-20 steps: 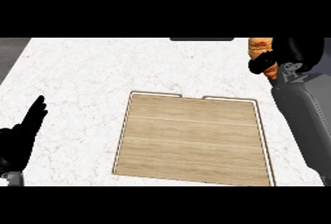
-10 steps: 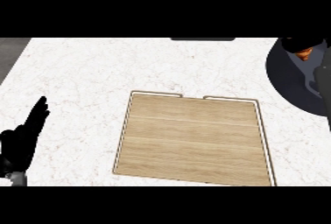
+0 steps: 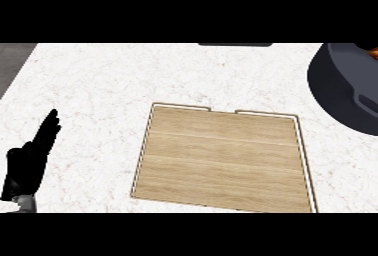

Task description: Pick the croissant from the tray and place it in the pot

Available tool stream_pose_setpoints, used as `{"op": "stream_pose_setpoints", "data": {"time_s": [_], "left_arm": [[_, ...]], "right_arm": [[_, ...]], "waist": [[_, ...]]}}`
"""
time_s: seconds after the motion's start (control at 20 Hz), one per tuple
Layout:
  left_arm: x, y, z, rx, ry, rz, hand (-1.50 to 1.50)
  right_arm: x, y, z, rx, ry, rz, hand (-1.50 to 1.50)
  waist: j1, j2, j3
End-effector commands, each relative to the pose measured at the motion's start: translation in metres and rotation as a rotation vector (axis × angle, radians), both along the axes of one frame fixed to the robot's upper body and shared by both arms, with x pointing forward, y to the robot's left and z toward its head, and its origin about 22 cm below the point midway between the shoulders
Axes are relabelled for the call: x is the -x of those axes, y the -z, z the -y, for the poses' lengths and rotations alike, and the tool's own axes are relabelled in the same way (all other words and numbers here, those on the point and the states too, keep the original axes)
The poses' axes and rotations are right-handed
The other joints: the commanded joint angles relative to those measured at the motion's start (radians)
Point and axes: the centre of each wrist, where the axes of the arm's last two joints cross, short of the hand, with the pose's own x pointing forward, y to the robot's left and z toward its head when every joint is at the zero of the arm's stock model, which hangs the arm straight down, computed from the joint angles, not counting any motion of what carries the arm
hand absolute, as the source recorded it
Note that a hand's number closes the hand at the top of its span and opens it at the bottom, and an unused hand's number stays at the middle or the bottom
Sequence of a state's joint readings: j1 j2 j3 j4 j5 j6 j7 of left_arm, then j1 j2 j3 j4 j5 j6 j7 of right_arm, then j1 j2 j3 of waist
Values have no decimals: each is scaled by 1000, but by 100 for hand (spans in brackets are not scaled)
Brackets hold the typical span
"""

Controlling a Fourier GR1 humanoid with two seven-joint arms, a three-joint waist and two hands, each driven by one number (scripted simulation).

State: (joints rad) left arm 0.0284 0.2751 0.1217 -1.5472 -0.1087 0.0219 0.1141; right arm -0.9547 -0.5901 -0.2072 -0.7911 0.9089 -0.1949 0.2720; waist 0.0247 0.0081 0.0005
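The left hand [image 3: 29, 167] is matte black with slim tapering fingers [image 3: 49, 127] above a grey wrist.

A white marble counter [image 3: 111, 80] bears a flat wooden tray [image 3: 221, 157] lying near its middle.

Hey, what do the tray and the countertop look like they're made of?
The tray looks like light wood with a matte finish: pale tan, long grain lines running across it, and a thin lighter rim. The countertop looks like white marble or a similar stone, judging by faint grey-pink veining on a smooth surface; it might equally be laminate.
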Motion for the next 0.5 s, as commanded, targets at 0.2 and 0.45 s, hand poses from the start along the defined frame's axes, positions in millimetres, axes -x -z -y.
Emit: {"op": "stream_pose_setpoints", "data": {"time_s": [0.2, 0.45], "left_arm": [[-7, -11, 18, 12, 47, 13, 0], [-10, -13, 7, -2, 80, 15, 0]], "right_arm": [[-4, 11, 52, -12, 22, -47, 150], [8, 31, 80, 83, 57, -109, 150]], "waist": [[43, 17, 3], [59, 26, 3]]}}
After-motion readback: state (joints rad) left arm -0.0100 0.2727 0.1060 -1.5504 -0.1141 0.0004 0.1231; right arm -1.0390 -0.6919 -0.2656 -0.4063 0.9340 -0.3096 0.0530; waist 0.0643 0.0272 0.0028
